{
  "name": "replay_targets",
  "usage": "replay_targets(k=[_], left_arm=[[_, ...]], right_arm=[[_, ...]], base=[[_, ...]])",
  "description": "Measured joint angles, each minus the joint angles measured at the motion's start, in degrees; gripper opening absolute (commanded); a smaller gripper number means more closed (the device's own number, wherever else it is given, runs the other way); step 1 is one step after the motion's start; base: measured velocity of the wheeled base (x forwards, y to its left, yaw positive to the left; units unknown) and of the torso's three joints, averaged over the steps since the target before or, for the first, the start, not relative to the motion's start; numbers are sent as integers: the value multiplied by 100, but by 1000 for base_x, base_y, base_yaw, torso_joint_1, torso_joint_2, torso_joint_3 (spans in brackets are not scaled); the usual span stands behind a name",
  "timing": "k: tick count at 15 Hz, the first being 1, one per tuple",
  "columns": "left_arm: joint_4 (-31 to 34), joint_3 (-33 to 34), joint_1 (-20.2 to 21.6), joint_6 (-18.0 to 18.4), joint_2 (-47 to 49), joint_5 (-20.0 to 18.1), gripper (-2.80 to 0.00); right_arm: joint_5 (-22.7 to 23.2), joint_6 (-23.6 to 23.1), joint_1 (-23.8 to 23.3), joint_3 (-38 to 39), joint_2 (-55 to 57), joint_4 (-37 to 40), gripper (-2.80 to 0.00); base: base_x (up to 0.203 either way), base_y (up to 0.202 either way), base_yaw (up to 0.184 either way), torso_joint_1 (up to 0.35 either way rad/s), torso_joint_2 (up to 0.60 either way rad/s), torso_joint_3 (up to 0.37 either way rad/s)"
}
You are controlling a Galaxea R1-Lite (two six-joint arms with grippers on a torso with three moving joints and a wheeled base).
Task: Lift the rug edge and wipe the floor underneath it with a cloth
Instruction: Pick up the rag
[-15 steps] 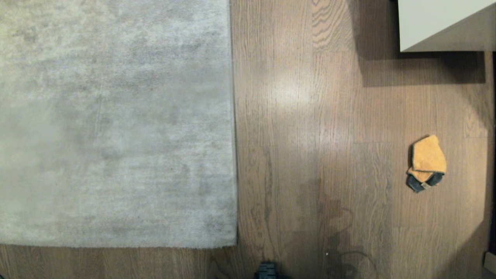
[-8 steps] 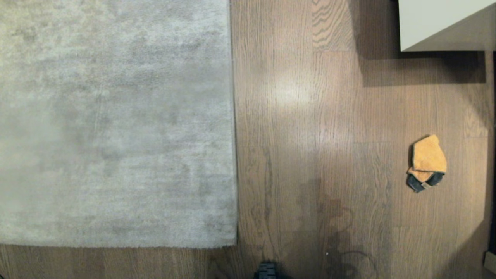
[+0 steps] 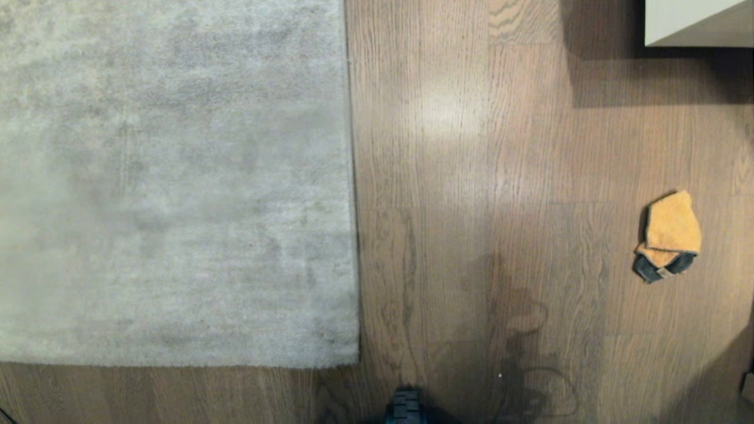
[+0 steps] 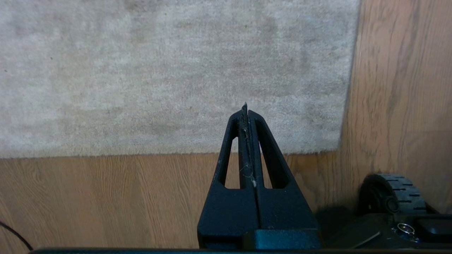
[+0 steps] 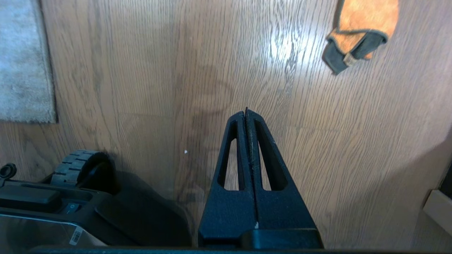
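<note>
A large grey-beige rug [image 3: 171, 176] lies flat on the brown wood-plank floor [image 3: 471, 235], filling the left of the head view. The rug edge [image 3: 352, 206] runs straight down to a near corner [image 3: 356, 362]. A small orange-yellow cloth [image 3: 671, 232] with a dark grey part lies on the planks at the right, also seen as the cloth [image 5: 360, 31] in the right wrist view. My left gripper [image 4: 245, 107] is shut and empty, hanging over the rug's near border [image 4: 176, 151]. Over bare planks, my right gripper [image 5: 246, 111] is shut and empty, short of the cloth. Neither arm shows in the head view.
A pale furniture block [image 3: 695, 23] stands at the far right and casts a shadow on the planks. My base wheel [image 3: 406, 406] shows at the bottom middle, also the wheel [image 4: 395, 190] and the wheel [image 5: 76, 169]. A light-coloured object [image 5: 438, 208] sits low at the right.
The whole head view has shifted: rug, cloth and furniture block sit a little higher and the right-hand things further right, so the camera moved. Nothing on the floor moved.
</note>
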Motion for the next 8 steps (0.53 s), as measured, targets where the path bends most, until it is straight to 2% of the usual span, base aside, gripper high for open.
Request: replay_targets(k=[5,8], left_arm=[[-2,2,0,2,0,2,-280],[-7,2,0,0,0,0,-280]], right_arm=[[2,0,0,0,2,-2,-280],[-3,0,0,0,7,-2,-280]], base=[[0,0,0,1,3,-200],[0,0,0,3,2,-69]])
